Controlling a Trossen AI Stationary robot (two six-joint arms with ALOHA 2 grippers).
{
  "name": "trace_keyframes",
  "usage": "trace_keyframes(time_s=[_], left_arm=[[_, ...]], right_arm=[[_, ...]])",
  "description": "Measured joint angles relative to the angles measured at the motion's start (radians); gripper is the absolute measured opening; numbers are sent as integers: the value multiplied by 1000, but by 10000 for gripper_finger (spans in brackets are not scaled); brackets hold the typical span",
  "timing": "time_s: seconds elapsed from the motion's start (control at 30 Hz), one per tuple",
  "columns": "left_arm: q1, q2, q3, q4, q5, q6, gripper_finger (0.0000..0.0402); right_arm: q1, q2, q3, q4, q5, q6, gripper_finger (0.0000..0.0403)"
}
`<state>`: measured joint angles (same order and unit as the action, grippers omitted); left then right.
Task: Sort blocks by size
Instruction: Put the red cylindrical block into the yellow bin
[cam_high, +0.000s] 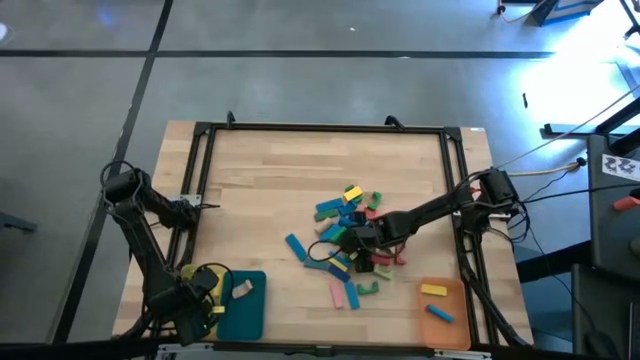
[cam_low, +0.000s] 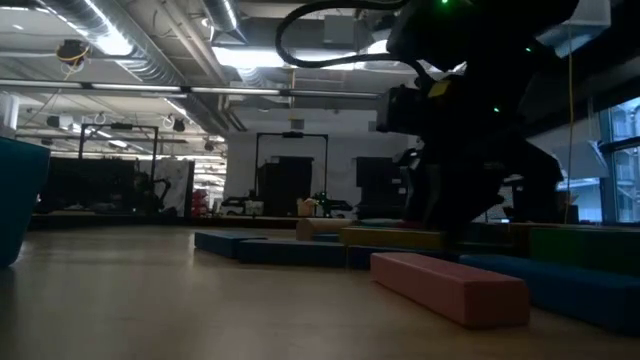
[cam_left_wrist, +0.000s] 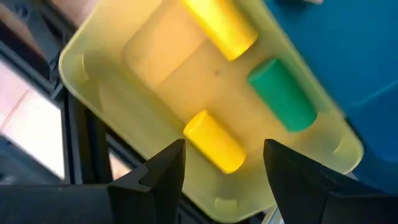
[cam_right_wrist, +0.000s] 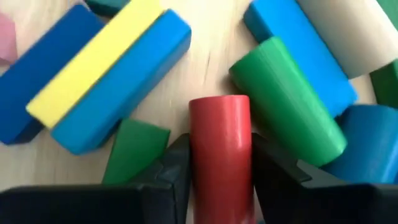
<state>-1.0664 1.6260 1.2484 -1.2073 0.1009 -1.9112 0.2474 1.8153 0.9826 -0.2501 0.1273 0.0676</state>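
Two arms: we see the right gripper (cam_right_wrist: 221, 180) reaching low into the blocks (cam_high: 350, 235) mid-table, fingers clamped on a red cylinder (cam_right_wrist: 221, 152). Left gripper (cam_left_wrist: 224, 165), fingers apart, hovers over the yellow tray (cam_left_wrist: 112, 93) at the wooden table (cam_high: 260, 180)'s near-left corner.

Many small blocks (cam_high: 350, 225) in a loose heap on the tabletop, right of the middle: blue, green, yellow, red, pink. A red round block (cam_right_wrist: 221, 149) lying flat between a green round block (cam_right_wrist: 286, 118) and a green wedge (cam_right_wrist: 134, 149). A yellow bar (cam_right_wrist: 93, 59) lying on blue bars. A pink bar (cam_low: 450, 287) apart, lying flat.
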Motion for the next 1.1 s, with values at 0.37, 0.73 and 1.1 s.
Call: trace_keyframes(time_s=[0.37,0.73,1.1], left_arm=[[0,0,0,-1,-238,2,198],[6,0,0,-1,-639,23,198],[120,0,0,22,-984,143,198]], right_arm=[[1,0,182,-64,-7,-57,144],[1,3,286,146,-7,-219,144],[1,19,291,262,-7,-233,144]])
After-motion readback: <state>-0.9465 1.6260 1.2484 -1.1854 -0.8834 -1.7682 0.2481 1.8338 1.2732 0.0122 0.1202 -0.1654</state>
